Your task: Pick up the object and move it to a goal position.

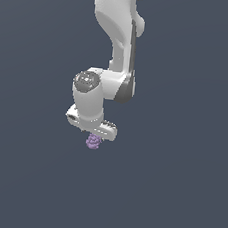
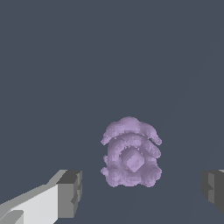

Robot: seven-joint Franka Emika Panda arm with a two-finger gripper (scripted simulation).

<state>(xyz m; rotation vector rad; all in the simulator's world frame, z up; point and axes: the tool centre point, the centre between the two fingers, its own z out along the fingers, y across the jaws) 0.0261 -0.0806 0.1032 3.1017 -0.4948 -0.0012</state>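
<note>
The object (image 2: 131,153) is a small pale-purple lumpy cluster, like a bunch of grapes. In the wrist view it lies between my two fingertips, with a gap on each side. One grey pad (image 2: 70,192) shows fully and the other pad (image 2: 213,189) is cut by the frame edge. My gripper (image 2: 141,190) is open and holds nothing. In the exterior view the object (image 1: 93,142) peeks out just under the white hand, and the gripper (image 1: 94,136) fingers are hidden behind it.
The white arm (image 1: 118,41) comes down from the top of the exterior view. Around it there is only a plain dark blue-grey surface (image 1: 177,192). No goal marker shows.
</note>
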